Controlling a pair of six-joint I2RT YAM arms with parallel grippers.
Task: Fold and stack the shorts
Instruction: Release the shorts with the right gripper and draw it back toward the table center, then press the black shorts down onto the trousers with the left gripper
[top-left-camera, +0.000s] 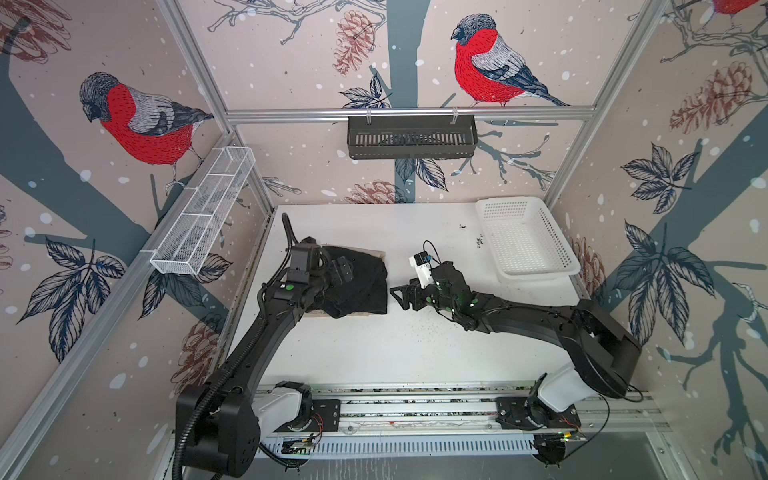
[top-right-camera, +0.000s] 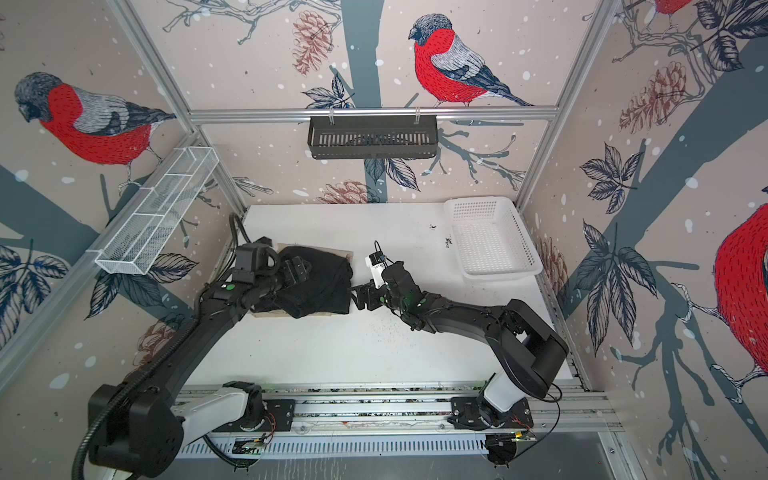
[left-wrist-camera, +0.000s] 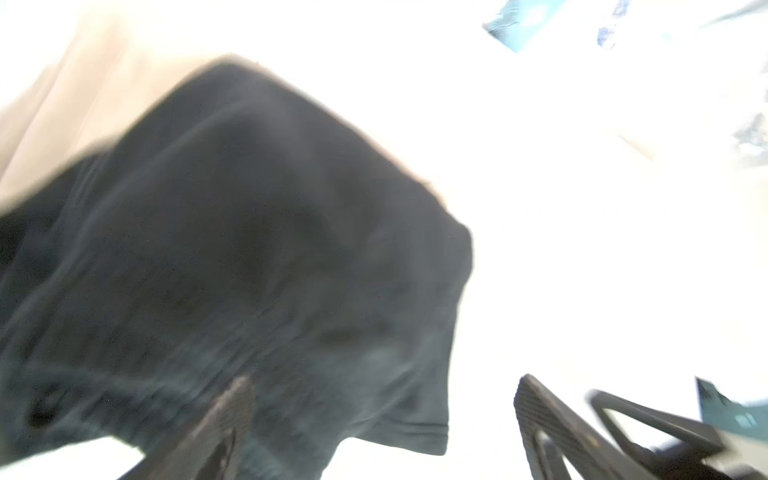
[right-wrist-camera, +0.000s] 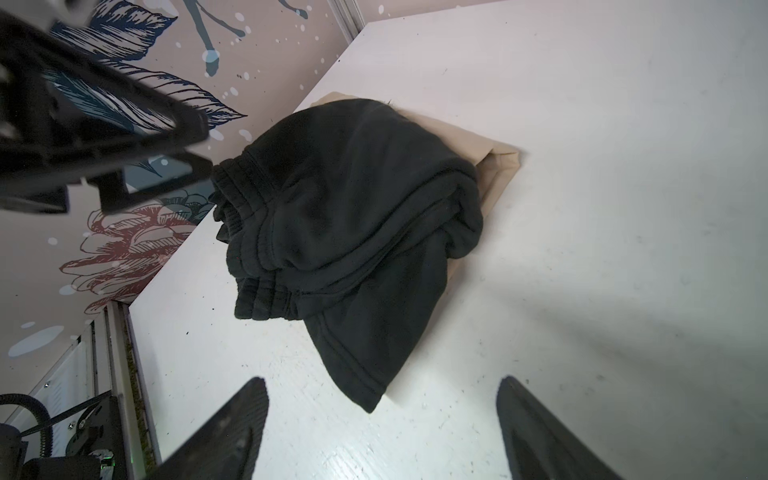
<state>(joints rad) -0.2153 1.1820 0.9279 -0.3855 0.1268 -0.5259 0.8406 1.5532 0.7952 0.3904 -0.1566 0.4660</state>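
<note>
The white table (top-left-camera: 374, 353) is mostly bare. The basket (top-left-camera: 540, 274) sits at 2 o'clock from its centre and holds nothing.

The black shorts (top-left-camera: 361, 286) lie at 9 o'clock from the table centre, close to the left edge, on top of the tan shorts (right-wrist-camera: 500, 170). The tan pair looks flat and squarely folded, showing only as thin strips at the 12, 3 and 6 o'clock sides of the pile. The black pair is bunched instead: its waistband is crumpled and one leg spills over the tan edge onto the table.

The left gripper (left-wrist-camera: 384, 380) hangs over the black cloth on its 9 o'clock side, fingers spread wide and gripping nothing. Its wrist view is blurred, so I cannot tell whether a fingertip brushes the fabric. The right gripper (right-wrist-camera: 381, 381) sits just at 3 o'clock of the pile, jaws also wide apart and empty.

The stacking looks done, but loosely. A left finger could catch a fold on lifting away and drag the black pair askew or toward the table edge. A right finger moving toward 9 o'clock could shove the pile or unroll the loose leg. The lumpy top layer may also slump unaided.
</note>
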